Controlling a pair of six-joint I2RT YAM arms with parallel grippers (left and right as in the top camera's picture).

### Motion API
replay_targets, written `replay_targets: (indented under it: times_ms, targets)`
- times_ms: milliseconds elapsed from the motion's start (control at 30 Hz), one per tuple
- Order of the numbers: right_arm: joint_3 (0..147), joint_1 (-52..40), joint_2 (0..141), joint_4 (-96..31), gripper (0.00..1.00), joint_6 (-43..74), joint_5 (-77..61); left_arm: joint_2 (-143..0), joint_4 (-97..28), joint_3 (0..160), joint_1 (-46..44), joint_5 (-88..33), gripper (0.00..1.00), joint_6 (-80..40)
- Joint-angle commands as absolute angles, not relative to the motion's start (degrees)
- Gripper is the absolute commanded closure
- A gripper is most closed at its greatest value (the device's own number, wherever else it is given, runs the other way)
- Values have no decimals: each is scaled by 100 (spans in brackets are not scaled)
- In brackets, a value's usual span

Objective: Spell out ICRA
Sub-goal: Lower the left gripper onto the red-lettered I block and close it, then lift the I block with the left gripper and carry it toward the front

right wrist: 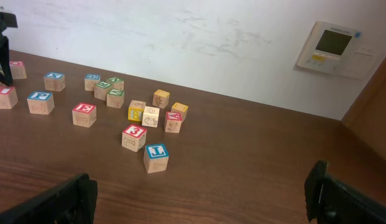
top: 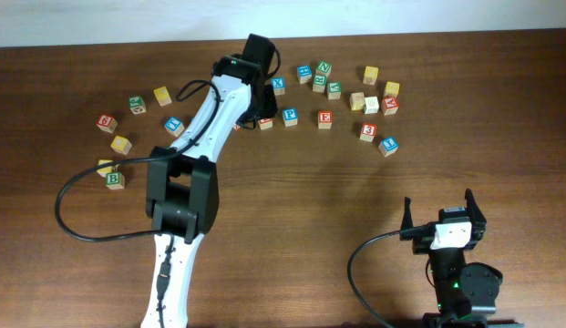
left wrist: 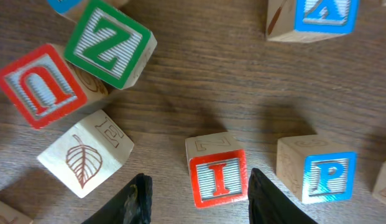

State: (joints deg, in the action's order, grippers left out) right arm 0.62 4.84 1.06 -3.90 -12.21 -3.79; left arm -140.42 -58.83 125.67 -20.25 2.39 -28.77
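Observation:
The red-printed "I" cube (left wrist: 218, 178) lies on the wooden table between the fingers of my left gripper (left wrist: 199, 200). That gripper is open: the right finger stands close against the cube's right side, and the left finger is well apart from it. From overhead the left gripper (top: 261, 107) is mostly hidden under its wrist, with the "I" cube (top: 266, 123) peeking out beside it. The other cubes of the word sit among the right-hand group (top: 369, 100). My right gripper (top: 439, 211) is open over bare table at the front right, holding nothing.
Around the "I" cube lie a blue "P" cube (left wrist: 323, 174), a leaf-printed cube (left wrist: 84, 155), a red "U" cube (left wrist: 40, 87) and a green "Z" cube (left wrist: 109, 40). A red "E" cube (top: 325, 118) sits further right. Several more cubes (top: 118, 144) lie at the left.

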Motion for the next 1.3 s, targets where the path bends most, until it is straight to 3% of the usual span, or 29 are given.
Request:
replay_targets:
  times_ms: [0, 167, 400, 567, 767, 1267]
  targets:
    - [32, 484, 73, -414, 2, -1199, -429, -14300, -5850, 12558, -2036, 276, 53, -2888]
    - [32, 484, 73, -414, 2, -1199, -429, -14346, -5769, 12558, -2036, 235, 50, -2888]
    - [32, 484, 73, -414, 2, -1199, -429, -14346, -5808, 12558, -2036, 237, 61, -2888]
    - [32, 484, 73, -414, 1, -1199, -429, -14346, -5719, 12558, -2036, 242, 59, -2888]
    - [32, 484, 73, -414, 2, -1199, -429, -14346, -5658, 12558, -2038, 239, 71, -2886]
    - [32, 484, 73, -414, 2, -1199, -429, -14333, -5791, 12604, -2036, 237, 79, -2711]
